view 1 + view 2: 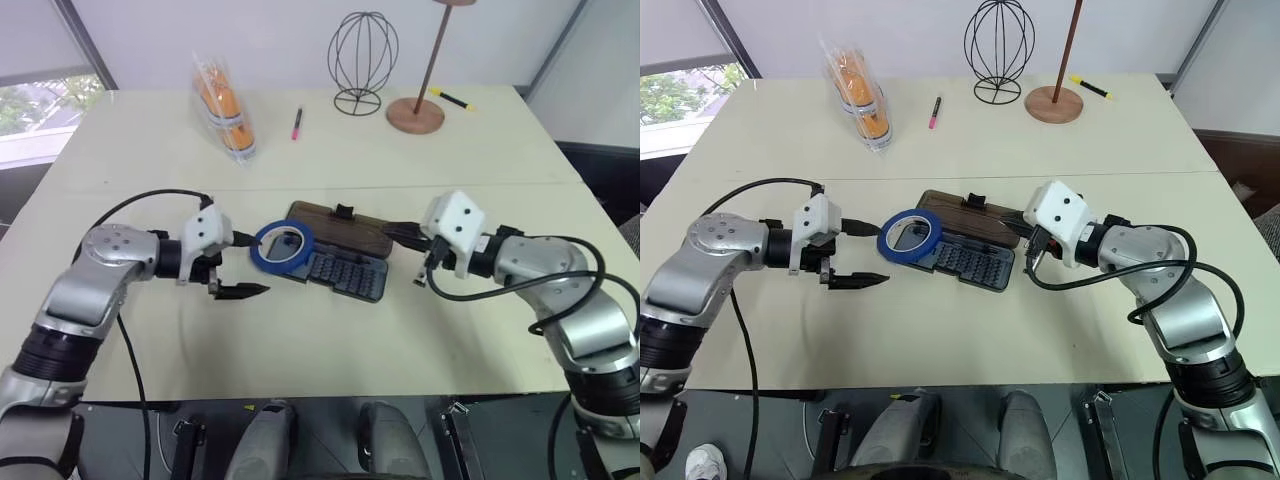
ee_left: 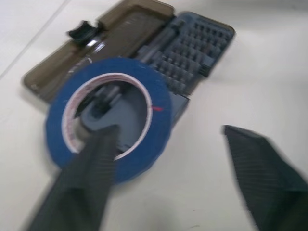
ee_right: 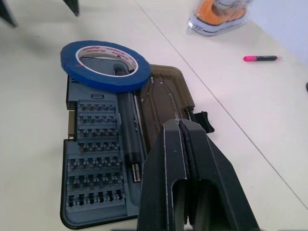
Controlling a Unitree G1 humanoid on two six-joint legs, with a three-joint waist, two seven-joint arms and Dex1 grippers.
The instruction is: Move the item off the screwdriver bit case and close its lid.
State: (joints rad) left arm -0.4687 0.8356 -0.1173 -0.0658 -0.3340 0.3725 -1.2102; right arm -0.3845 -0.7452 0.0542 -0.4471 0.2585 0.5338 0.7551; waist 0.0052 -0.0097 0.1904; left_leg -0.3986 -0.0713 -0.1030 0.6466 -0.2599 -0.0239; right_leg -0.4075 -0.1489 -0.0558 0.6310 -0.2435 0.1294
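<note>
Tape roll [image 1: 283, 245], blue w/ white core, lies flat on the L end of the screwdriver bit case [image 1: 345, 272], overhanging that end a bit. Case sits open near mid tabletop [image 1: 330, 350]; rows of bits showing in the grey tray. Lid [image 1: 340, 228], smoky-brown, is folded back flat on the far side of the tray, small black latch tab [image 1: 345, 211] on its far edge.

Left pincer [image 1: 252, 265] comes in from the L side, pointing toward the tape, fingers spread wide, nothing gripped. In the wrist view one finger [image 2: 91, 168] overlaps the roll and its center hole, but is still above the roll, other finger [image 2: 262, 173] well outside the ring over bare tabletop.

Right pincer [image 3: 185, 144] at the R end of the case, fingers pressed together, nothing between them. Its tips hover over the lid's R part, near the latch tab; contact w/ lid not clear.

Far side of tabletop: clear bag w/ orange contents [image 1: 225, 105], pink marker [image 1: 297, 123], black wire sphere stand [image 1: 362, 62], round wooden base w/ pole [image 1: 416, 113], yellow marker [image 1: 452, 98] just beside that base. All well apart from the case.
</note>
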